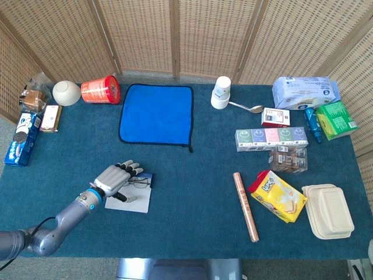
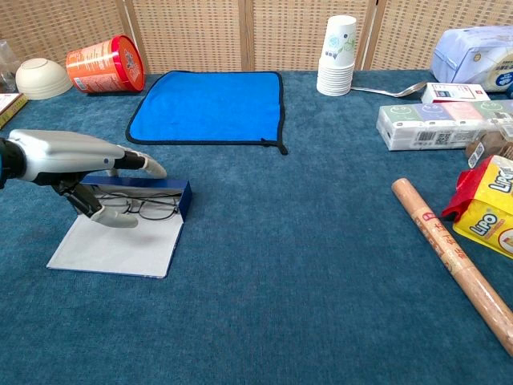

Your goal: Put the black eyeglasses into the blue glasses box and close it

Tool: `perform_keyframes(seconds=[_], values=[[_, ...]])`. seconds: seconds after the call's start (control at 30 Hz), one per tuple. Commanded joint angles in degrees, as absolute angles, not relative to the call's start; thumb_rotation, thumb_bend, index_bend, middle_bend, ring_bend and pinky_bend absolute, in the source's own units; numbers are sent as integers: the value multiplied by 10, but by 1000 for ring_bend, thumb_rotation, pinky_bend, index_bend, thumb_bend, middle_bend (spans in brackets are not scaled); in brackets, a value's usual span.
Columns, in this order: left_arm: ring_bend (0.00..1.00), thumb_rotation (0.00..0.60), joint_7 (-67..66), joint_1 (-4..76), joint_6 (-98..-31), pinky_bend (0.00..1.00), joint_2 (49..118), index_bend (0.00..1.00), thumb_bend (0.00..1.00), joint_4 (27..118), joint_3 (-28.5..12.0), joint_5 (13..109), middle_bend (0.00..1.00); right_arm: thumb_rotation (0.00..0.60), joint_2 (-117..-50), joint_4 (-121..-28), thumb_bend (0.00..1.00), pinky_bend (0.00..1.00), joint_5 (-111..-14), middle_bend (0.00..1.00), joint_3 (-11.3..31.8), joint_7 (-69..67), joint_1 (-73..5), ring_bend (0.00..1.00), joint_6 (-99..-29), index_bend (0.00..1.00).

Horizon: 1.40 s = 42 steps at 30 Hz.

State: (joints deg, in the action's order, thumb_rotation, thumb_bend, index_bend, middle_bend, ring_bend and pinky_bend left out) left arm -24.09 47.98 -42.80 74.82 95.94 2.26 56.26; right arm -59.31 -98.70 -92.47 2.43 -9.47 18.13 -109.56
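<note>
Near left: our left hand drags the open blue glasses box nearer, fingers behind its back wall, thumb tucked below, gripping nothing. The black eyeglasses lie in the box beside its blue wall. Farther back, a blue cloth. Our right hand is out of sight.

On the desk, the left hand reaches over the open blue box, its fingers behind its back wall, the glasses lying in it. The pale lid lies flat. Behind sits a blue cloth.
</note>
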Motion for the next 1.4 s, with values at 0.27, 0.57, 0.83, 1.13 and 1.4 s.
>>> perform_keyframes(seconds=[0.27, 0.57, 0.83, 1.13, 1.4], values=[[15, 264, -231, 454, -457, 212, 726, 96, 213, 1000, 41, 582, 76, 417, -595, -979, 434, 236, -931, 292, 23, -109, 183, 230, -1101, 166], [9, 265, -228, 437, -475, 213, 718, 95, 213, 1028, 52, 602, 76, 416, -595, -978, 432, 237, -939, 292, 22, -110, 181, 230, -1103, 166], [9, 258, -223, 425, -482, 215, 713, 95, 213, 1045, 58, 622, 76, 416, -597, -974, 432, 237, -941, 292, 22, -110, 180, 230, -1102, 148], [8, 259, -216, 415, -485, 199, 721, 84, 212, 1040, 63, 659, 76, 415, -597, -978, 433, 236, -945, 292, 22, -103, 175, 231, -1098, 143], [0, 260, -219, 423, -474, 200, 750, 74, 213, 1009, 46, 649, 74, 415, -594, -984, 432, 236, -947, 291, 20, -98, 178, 230, -1104, 145]])
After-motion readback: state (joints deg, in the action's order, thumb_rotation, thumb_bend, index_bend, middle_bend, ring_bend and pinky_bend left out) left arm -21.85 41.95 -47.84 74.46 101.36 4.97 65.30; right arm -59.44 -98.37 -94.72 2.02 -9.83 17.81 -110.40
